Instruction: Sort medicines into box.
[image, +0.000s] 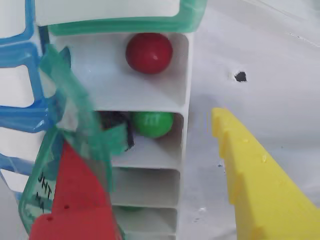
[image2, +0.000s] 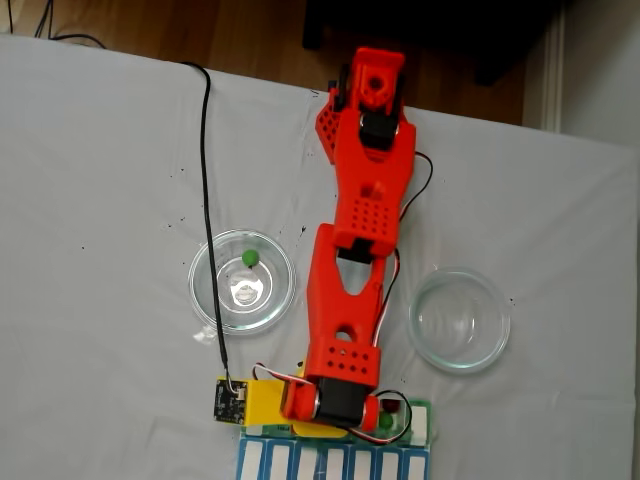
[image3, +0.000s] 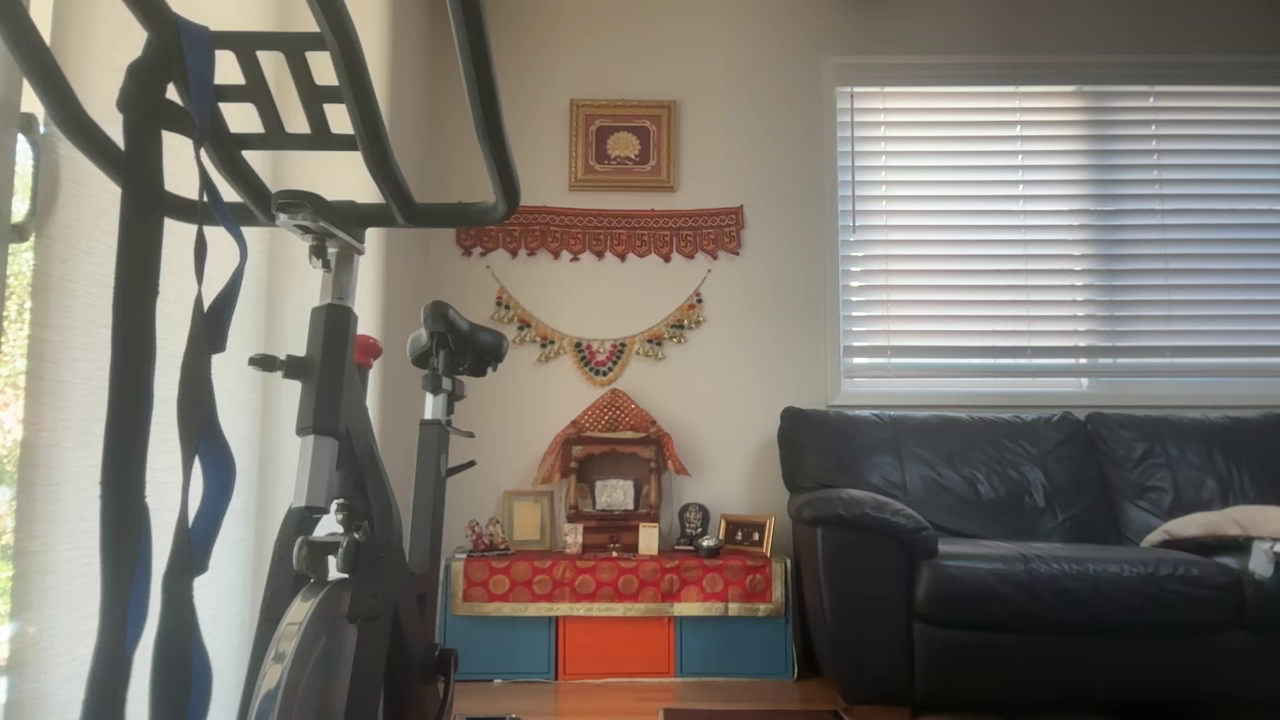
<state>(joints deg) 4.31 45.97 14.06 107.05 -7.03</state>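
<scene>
While the red arm (image2: 355, 270) reaches across the white cloth (image2: 100, 180), we note its gripper (image: 150, 200) spread wide and holding nothing above the box (image: 185, 130). Wrist view: one red ball (image: 149, 53) lies in an open compartment, a green ball (image: 152, 124) in the next. Fixed view: another green ball (image2: 249, 258) sits in the left glass dish (image2: 205, 300).
</scene>
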